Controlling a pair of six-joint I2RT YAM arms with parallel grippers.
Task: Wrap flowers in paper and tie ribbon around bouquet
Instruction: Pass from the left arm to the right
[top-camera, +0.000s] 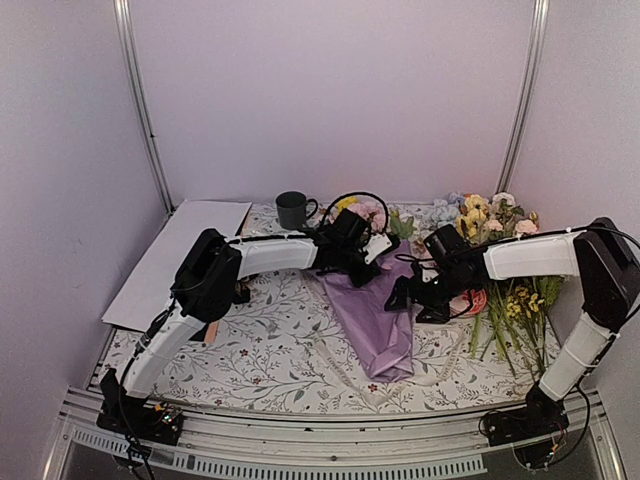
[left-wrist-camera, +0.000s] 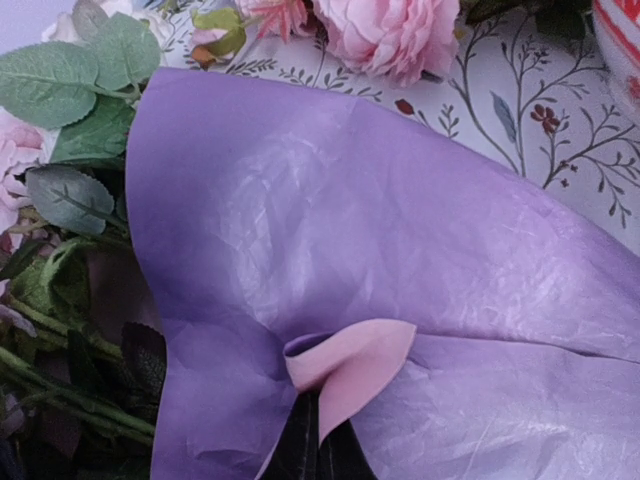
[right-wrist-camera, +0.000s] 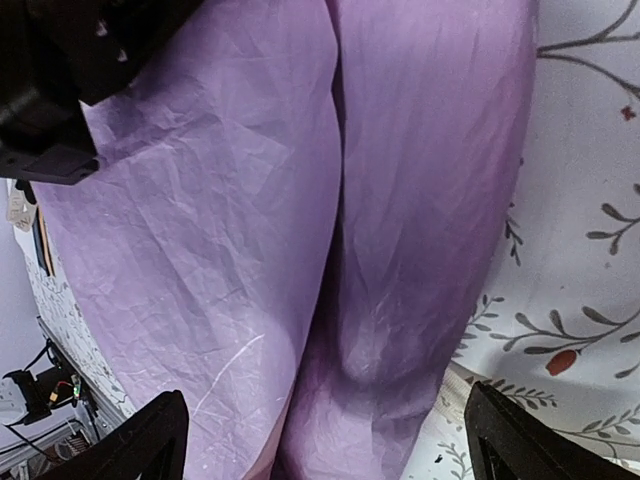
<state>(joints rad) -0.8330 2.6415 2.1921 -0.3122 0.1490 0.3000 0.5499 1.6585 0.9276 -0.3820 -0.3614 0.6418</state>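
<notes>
Floral-print surface (top-camera: 270, 350) is carrying the paper (top-camera: 375, 320) cone, long axis running from the flowers (top-camera: 365, 212) at the far end toward the near edge. Left fingers (left-wrist-camera: 305, 450) are pinching shut on the paper's pink-lined fold near the wide end; right fingers (right-wrist-camera: 510, 435) are hanging spread wide just over the paper's right long edge near mid-length, straddling that edge, making them the nearer pair for the next grab.

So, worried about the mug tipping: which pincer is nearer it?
Left. The left pincer is near the mug, at the flowers; the right pincer is farther off, over the paper's right edge.
</notes>
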